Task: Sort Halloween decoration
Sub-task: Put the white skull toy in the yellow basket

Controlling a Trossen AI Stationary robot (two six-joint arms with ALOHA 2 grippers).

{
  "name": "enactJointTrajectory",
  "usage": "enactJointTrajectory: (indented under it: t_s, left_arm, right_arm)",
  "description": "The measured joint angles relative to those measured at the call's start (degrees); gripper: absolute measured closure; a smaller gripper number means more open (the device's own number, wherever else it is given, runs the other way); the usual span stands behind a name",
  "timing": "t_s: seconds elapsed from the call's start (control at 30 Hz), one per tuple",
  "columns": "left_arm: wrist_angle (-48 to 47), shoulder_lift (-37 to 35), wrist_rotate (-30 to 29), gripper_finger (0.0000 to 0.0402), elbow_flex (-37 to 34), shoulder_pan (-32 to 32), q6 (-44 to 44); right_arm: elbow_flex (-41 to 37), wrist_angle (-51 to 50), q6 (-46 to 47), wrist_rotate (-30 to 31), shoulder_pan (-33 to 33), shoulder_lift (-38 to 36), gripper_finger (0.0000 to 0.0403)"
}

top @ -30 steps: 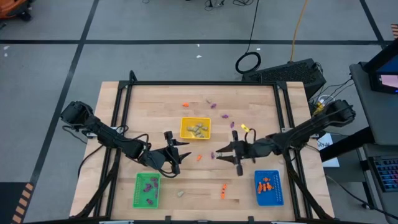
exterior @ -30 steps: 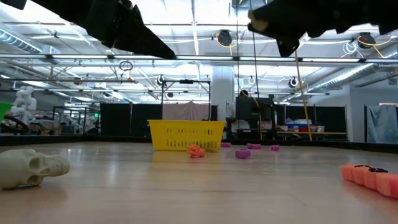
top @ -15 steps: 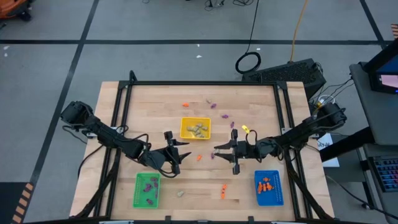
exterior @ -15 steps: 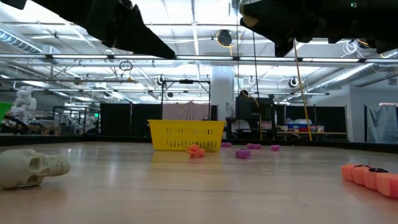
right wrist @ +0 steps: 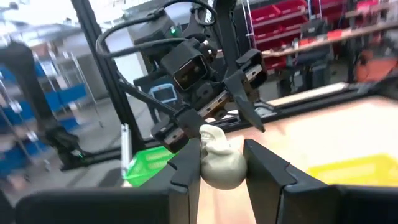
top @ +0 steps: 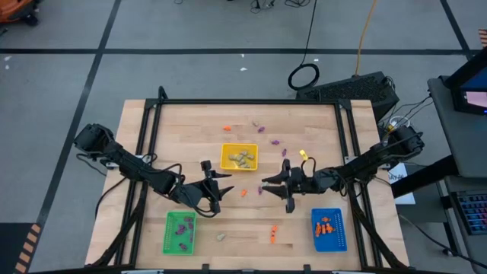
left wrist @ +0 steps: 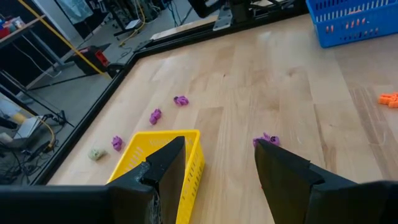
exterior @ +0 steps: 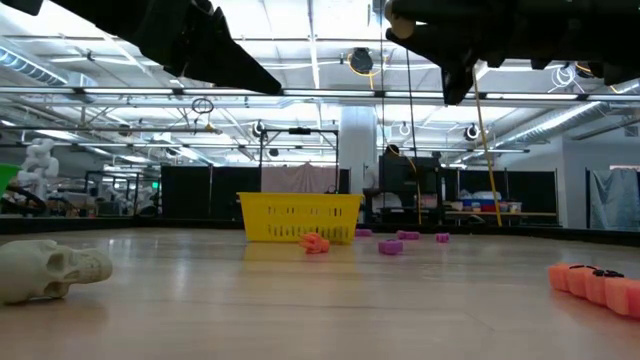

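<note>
The right pincer, clamped on a pale skull, has drifted slightly toward the left arm.

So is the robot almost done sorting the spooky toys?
Partly. Pale ones sit in the yellow tray, purple ones in the green tray, orange ones in the blue tray. The right gripper holds a pale skull. Several purple trinkets and orange trinkets remain loose.

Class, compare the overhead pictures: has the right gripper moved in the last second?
Yes. The right gripper, shut on a pale skull, has shifted slightly leftward, closer below the yellow tray, away from the blue tray.
</note>
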Motion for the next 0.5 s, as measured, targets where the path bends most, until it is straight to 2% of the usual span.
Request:
enactJointTrajectory:
  t_s: [0.33,0.5]
  left_arm:
    - [0.0,0.0,0.0,0.021,0.0,0.0,0.0]
    - [0.1,0.0,0.0,0.021,0.0,0.0,0.0]
  right_arm:
    - [0.0,0.2,16.5,-0.2,0.0,0.0,0.0321]
    - [0.0,0.4,20.4,-0.2,0.0,0.0,0.0321]
